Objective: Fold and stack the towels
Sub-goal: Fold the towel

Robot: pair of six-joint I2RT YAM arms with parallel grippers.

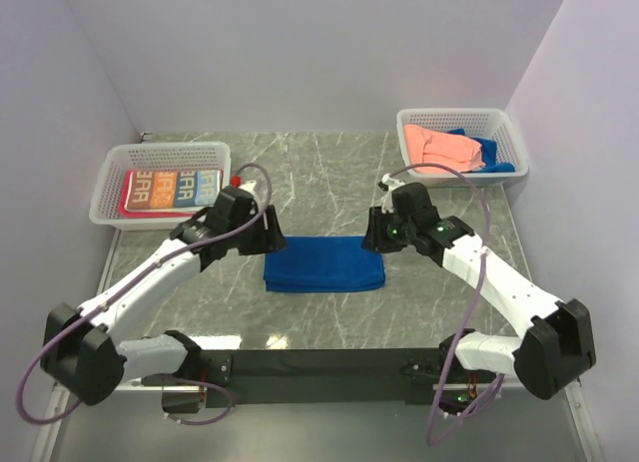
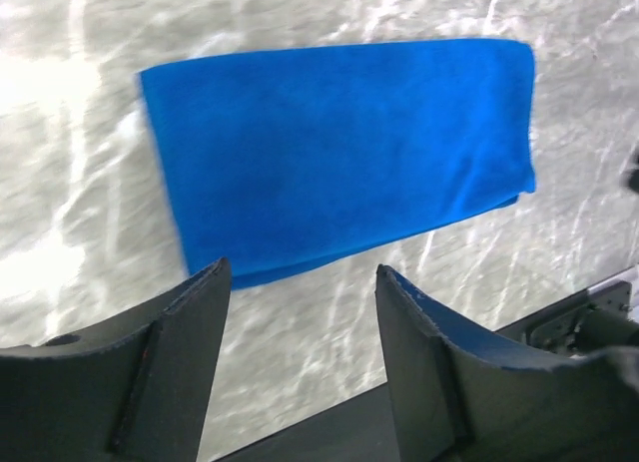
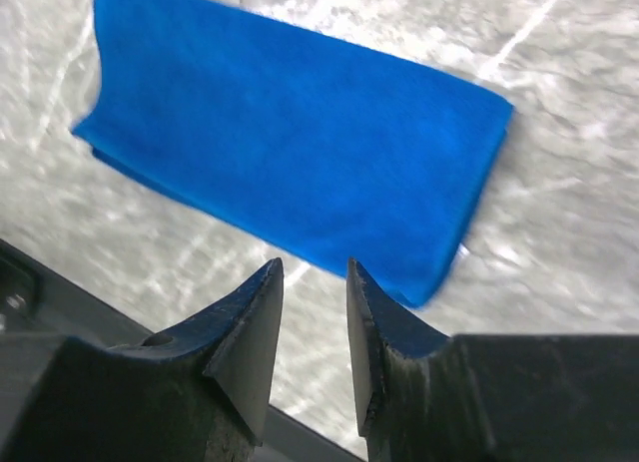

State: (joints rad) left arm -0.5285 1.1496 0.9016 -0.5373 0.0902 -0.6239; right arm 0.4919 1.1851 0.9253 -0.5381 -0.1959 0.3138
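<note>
A deep blue towel [image 1: 324, 263] lies folded flat on the marble table between my two grippers; it also shows in the left wrist view [image 2: 339, 148] and the right wrist view [image 3: 290, 133]. My left gripper [image 1: 272, 232] hovers at the towel's left edge, open and empty [image 2: 300, 272]. My right gripper [image 1: 372, 232] hovers at its right edge, open with a narrower gap, empty [image 3: 315, 267]. A printed orange/blue towel with block letters [image 1: 172, 190] lies in the left basket. A salmon-peach towel [image 1: 441, 149] and another blue towel [image 1: 491, 151] lie in the right basket.
A white mesh basket [image 1: 110, 188] stands at the back left and another [image 1: 509, 123] at the back right. A pink-red edge [image 1: 126, 205] shows under the printed towel. The black base bar [image 1: 319, 364] runs along the table's near edge.
</note>
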